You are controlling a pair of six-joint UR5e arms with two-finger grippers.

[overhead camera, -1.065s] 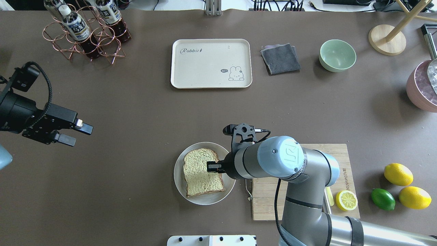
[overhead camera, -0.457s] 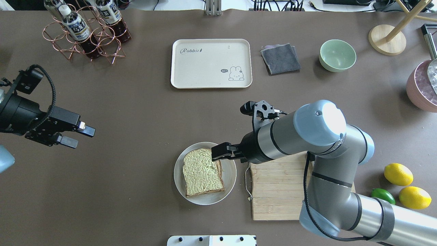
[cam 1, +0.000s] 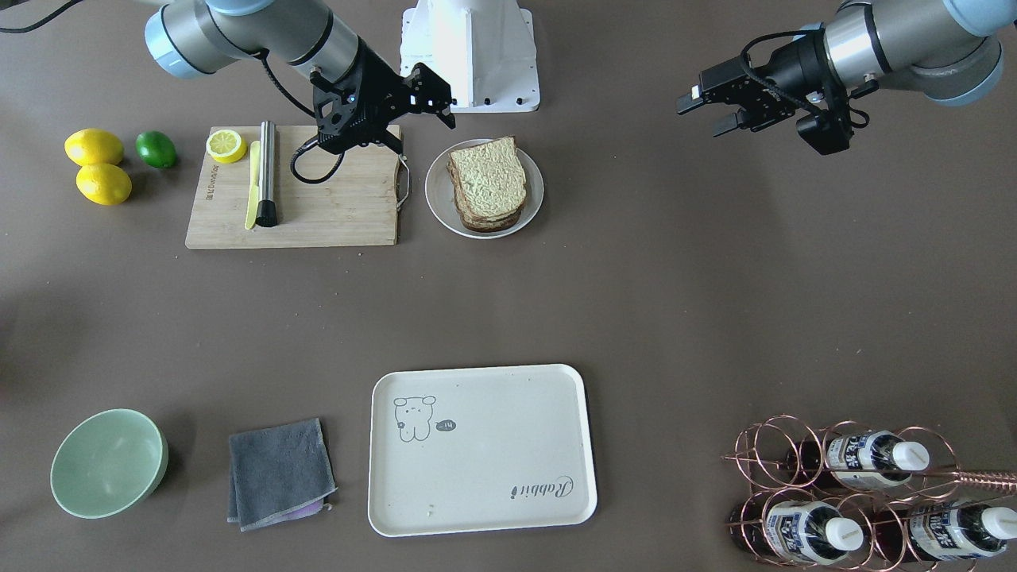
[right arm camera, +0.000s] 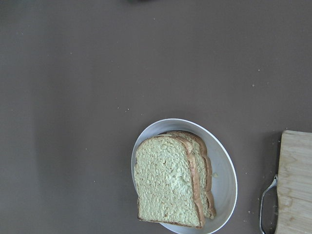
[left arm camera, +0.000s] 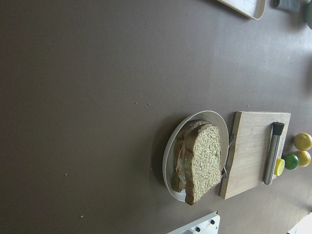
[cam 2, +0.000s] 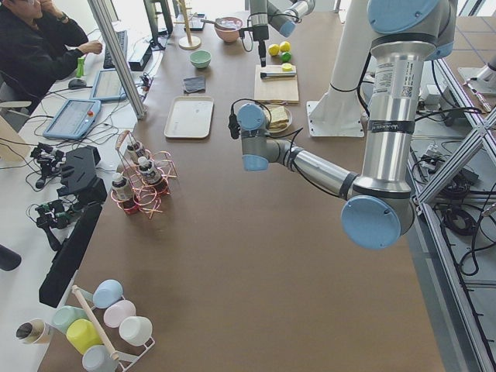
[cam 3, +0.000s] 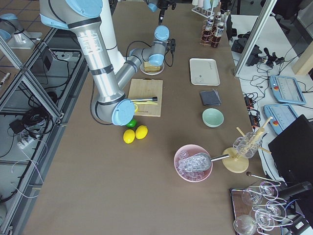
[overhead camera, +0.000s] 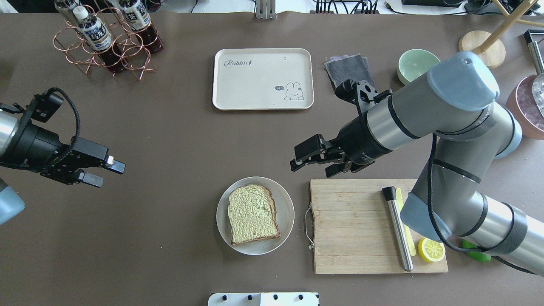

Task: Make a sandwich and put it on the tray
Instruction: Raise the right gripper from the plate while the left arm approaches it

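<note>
- At the table's far middle, the tray point(overhead camera: 262, 78) lies flat.
- Near middle: the sandwich point(overhead camera: 252, 213) sits on a plate point(overhead camera: 286, 212), well apart from the tray.
- The right gripper point(overhead camera: 311, 165) hovers beside it, parted, empty.
- The left gripper point(overhead camera: 108, 174), far left, likewise.

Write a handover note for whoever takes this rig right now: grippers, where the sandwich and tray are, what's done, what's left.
Left gripper: open, empty, hovering left of the round white plate.
Right gripper: open, empty, in the air near the cutting board's far edge.
Sandwich: stacked on that plate, beside the cutting board.
Tray: empty, farther across the table.
Done: sandwich assembled.
Left: grasp it and set it on the tray.
</note>
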